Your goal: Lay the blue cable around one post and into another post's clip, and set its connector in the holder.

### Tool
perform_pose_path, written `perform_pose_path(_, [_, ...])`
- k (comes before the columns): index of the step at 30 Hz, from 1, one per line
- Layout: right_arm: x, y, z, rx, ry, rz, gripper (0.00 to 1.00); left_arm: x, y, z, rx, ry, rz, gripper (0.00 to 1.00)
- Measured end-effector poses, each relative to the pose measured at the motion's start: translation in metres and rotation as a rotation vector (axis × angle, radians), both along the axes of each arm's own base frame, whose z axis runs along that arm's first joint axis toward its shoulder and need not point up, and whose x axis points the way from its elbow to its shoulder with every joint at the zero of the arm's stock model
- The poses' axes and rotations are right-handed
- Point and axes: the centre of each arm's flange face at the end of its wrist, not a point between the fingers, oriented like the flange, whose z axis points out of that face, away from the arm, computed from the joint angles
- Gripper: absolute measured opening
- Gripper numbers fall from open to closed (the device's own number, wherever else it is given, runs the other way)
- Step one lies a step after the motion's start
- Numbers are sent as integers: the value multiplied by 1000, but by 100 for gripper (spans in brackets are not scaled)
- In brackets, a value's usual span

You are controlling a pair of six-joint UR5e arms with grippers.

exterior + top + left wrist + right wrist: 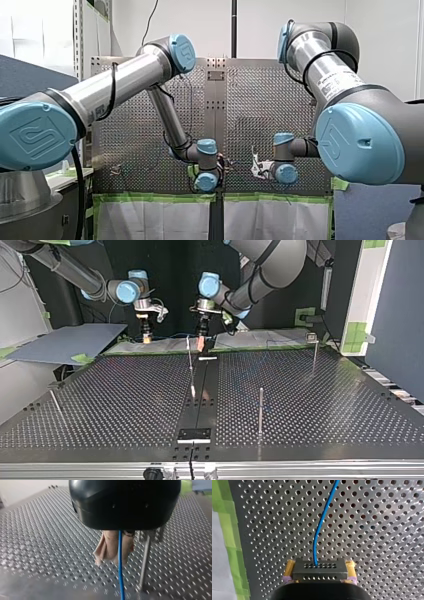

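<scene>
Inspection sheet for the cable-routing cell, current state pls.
Surface: perforated table, bare metal.
Job's things: blue cable held by both tools; connector in no holder; near post, far post upright; black block at top view's near edge, maybe the holder.
Clutter: nothing seen.
Tools: left tool, beige pads, shut on blue cable; right tool, yellow pads, shut on connector.
Cables: black arm cable, looped.
Surroundings: green tape, grey sheet beside table.

The perforated table (125, 390) is grey metal. In the front view, green tape (150, 198) runs along its near edge, with white sheets (150, 220) just below it. A grey board (65, 342) lies beside the table at the top view's left.
</scene>
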Motion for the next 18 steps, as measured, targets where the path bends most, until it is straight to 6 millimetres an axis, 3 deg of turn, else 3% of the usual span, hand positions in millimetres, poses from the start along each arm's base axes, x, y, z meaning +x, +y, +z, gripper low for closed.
perform_pose_path(10, [-7, -21, 7, 5, 12, -21, 0, 19, 25, -22, 86, 63, 21, 4])
perform_pose_path(18, [-11, -25, 8, 2, 22, -28, 0, 14, 22, -26, 113, 87, -6, 4])
